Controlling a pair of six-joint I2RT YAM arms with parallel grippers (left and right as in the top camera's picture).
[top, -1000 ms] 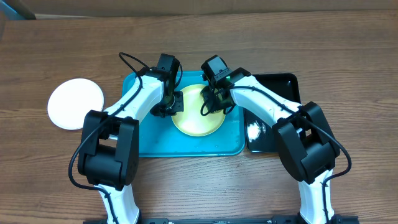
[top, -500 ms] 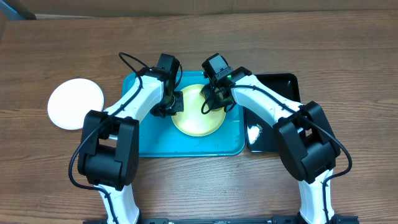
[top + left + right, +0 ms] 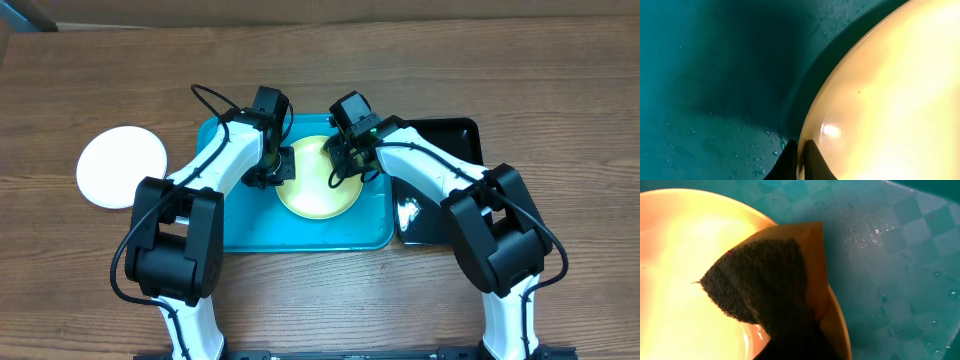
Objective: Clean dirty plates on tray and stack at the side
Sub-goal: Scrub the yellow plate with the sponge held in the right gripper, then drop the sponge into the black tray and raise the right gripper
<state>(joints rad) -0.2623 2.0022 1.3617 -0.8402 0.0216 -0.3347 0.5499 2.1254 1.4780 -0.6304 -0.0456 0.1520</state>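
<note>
Right now we are picking up the sponge to put it away, as we judge it: our left gripper (image 3: pixel 799 159) has its jaws pinched on the rim of the pale yellow-green plate (image 3: pixel 890 100), steadying it, while our right gripper (image 3: pixel 338 172) looks clamped on the sponge (image 3: pixel 765 285), which lies over the plate's edge. That plate sits in the turquoise tray (image 3: pixel 250 225). Next comes a carry of the sponge out to the black tray on the right.
</note>
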